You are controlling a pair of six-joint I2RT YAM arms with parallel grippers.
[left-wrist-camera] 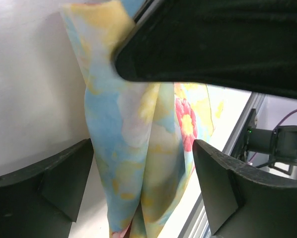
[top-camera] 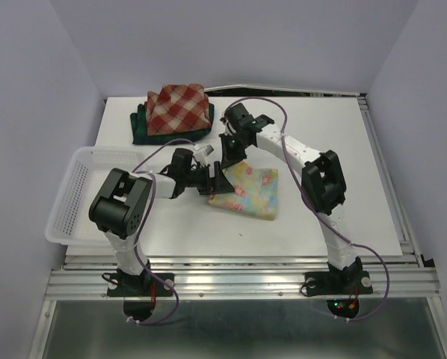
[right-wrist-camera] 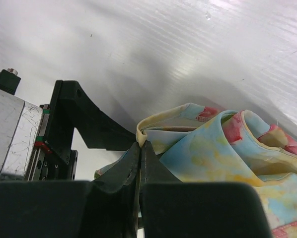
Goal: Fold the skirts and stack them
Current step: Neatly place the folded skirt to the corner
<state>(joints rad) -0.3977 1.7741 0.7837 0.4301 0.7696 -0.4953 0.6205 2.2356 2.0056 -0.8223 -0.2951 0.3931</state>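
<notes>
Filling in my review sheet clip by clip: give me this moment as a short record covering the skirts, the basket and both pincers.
stack: red plaid skirt lying on dark plaid skirt, far left of the table
pastel skirt: mid-table, apart from the stack
left pincer: open, fingers either side of the pastel skirt's edge
right pincer: shut on the pastel skirt's hem
mesh basket: white, at the table's left edge
stage: pastel skirt not yet stacked
</notes>
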